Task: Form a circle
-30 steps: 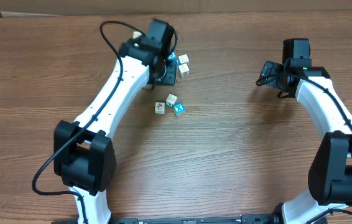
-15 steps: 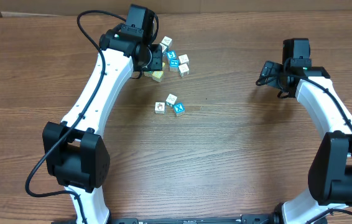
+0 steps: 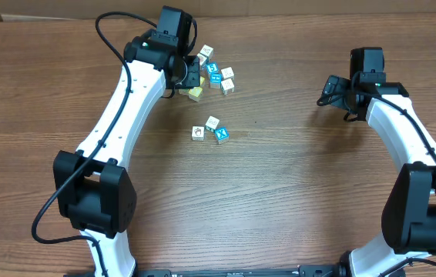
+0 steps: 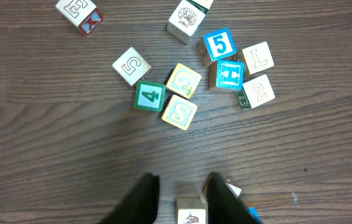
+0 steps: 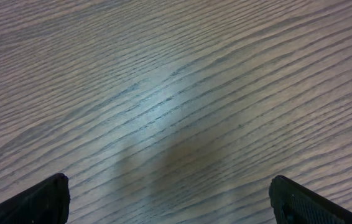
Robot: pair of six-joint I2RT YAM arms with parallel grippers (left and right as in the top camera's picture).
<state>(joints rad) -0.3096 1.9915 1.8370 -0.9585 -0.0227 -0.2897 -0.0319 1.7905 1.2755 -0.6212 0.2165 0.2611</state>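
table (image 3: pixel 280 192): matt brown wood grain | cubes (image 4: pixel 181 81): smooth painted faces | arms (image 3: pixel 137 100): smooth white plastic | left tool (image 4: pixel 180 180): matt black fingers

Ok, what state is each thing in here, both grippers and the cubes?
left gripper, partly open, empty, raised above the cubes
right gripper, wide open, empty
circle, only three cubes bunched together, ring not yet formed
loose cubes, scattered, lying flat, none stacked
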